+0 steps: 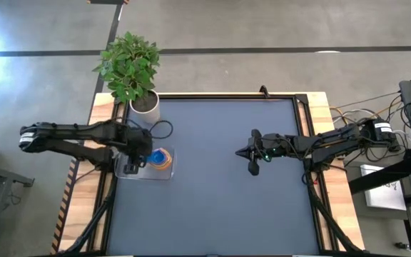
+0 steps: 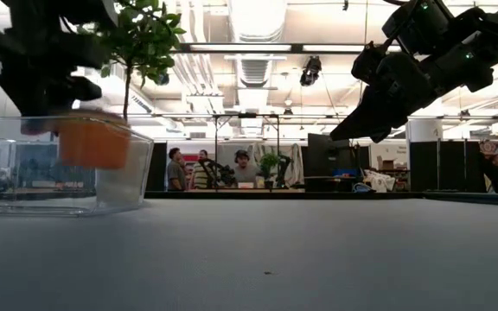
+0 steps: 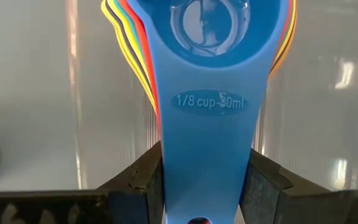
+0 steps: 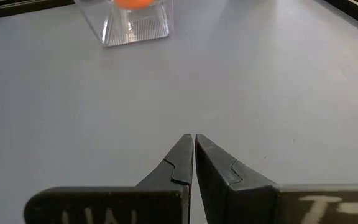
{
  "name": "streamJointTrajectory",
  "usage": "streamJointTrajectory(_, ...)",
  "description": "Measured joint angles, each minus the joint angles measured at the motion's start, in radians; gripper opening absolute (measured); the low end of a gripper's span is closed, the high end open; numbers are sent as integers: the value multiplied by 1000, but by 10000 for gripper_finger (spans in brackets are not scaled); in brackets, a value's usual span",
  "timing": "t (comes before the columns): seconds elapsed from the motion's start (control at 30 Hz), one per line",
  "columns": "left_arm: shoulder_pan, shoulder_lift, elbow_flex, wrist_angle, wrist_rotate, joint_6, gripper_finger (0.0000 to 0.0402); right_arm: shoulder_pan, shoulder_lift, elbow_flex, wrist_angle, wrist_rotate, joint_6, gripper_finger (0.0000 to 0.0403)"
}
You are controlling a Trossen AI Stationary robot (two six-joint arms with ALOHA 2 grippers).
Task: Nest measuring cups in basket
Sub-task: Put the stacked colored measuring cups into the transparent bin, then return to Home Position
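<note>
- The measuring cups (image 3: 210, 37) hang stacked above the floor of the clear basket (image 1: 164, 175), at about nine o'clock on the table, just below the potted plant (image 1: 129, 66).
- They look light, stiff and smooth; the plastic is likely slippery, so the flat handles are the sensible place to grip.
- The left gripper (image 3: 205, 186) is part-open, clamped across the blue cup's handle (image 3: 207, 149); whether the cups beneath are pinched too is hard to say.
- The right gripper (image 4: 193, 152) hovers at three o'clock, fingers pressed together, holding nothing.
</note>
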Motion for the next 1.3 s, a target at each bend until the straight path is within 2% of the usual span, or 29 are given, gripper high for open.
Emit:
streamJointTrajectory(0.27,0,174,0,-1,-1,0,130,0,0,0,0,0,0,9)
streamJointTrajectory(0.5,0,266,0,0,-1,-4,133,0,0,0,0,-1,-8,9)
streamJointTrajectory(0.73,4,306,16,-10,-1,-25,220,0,0,0,-1,-1,-7,9)
streamJointTrajectory(0.83,8,302,47,-38,-1,-68,248,0,0,0,-1,-1,-7,9)
streamJointTrajectory(0.97,8,274,109,-103,-1,-110,259,0,0,0,-1,-1,-6,9)
streamJointTrajectory(1.17,7,180,217,-109,-28,-113,248,0,0,0,-1,-1,-6,9)
streamJointTrajectory(1.3,7,75,242,38,-45,-112,229,0,0,0,-1,-1,-8,9)
